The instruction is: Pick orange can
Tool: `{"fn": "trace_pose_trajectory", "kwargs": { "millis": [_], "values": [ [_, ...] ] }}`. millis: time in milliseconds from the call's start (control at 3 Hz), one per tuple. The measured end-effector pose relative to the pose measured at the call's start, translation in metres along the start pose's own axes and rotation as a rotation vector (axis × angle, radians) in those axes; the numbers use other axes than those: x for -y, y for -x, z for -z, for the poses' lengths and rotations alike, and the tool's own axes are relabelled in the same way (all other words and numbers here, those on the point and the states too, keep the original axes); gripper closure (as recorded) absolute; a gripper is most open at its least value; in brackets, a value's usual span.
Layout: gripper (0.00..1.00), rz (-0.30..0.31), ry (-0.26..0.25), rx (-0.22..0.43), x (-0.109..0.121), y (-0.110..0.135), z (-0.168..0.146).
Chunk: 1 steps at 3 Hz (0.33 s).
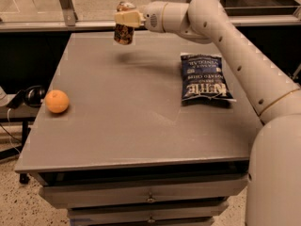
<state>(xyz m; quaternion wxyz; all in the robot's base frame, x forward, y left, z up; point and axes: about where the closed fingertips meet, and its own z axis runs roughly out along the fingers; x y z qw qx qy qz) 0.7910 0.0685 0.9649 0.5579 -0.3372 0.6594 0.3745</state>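
Observation:
The orange can (pixel 124 31), orange-brown with mottled print and a silvery top, is held in my gripper (pixel 127 19) above the far edge of the grey table (pixel 141 117). The can hangs clear of the tabletop, and its shadow lies on the surface below and to the right. My gripper's cream fingers (pixel 128 18) are shut around the can's upper part. My arm reaches in from the right across the table's back.
A round orange fruit (pixel 57 101) lies near the table's left edge. A dark blue chip bag (pixel 203 77) lies flat at the right. A glass rail with a metal post (pixel 66 6) runs behind the table. Drawers are below the front edge.

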Motion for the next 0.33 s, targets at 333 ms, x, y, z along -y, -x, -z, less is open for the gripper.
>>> {"fn": "trace_pose_trajectory", "kwargs": {
  "millis": [333],
  "values": [
    [1.0,-0.016,0.032,0.006,-0.0112,0.002,-0.0046]
  ]
}}
